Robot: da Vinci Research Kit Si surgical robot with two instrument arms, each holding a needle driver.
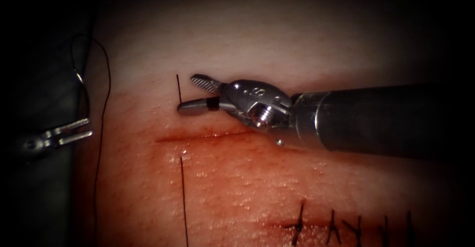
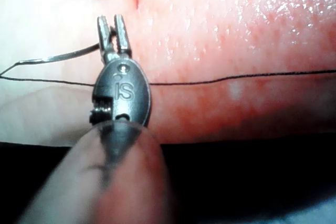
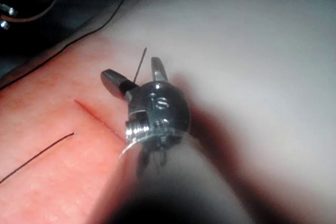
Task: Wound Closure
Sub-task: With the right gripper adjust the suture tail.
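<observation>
The tissue [image 1: 257, 177] bears a short red cut [image 1: 203, 137]. My right tool [image 1: 187, 93] hovers just above the cut with its jaws open on either side of a short upright thread end [image 1: 178, 86]. The right wrist view shows that thread end [image 3: 139, 64] standing between the open jaws of the right tool [image 3: 131, 68], which hold nothing. Below the cut, the thread [image 1: 184, 197] enters the tissue and runs toward the lower edge. Off the tissue at far left, my left tool [image 1: 90, 128] is shut on the curved needle [image 1: 79, 76]. In the left wrist view, the needle [image 2: 58, 57] sticks out sideways from the left tool [image 2: 110, 19].
Several finished stitches [image 1: 297, 222] cross a closed cut at the lower right. A long loop of thread [image 1: 105, 103] trails from the needle down the tissue's left edge. The right tool's thick shaft [image 1: 376, 118] lies across the tissue's right half. Red fluid [image 1: 232, 163] wets the tissue below the cut.
</observation>
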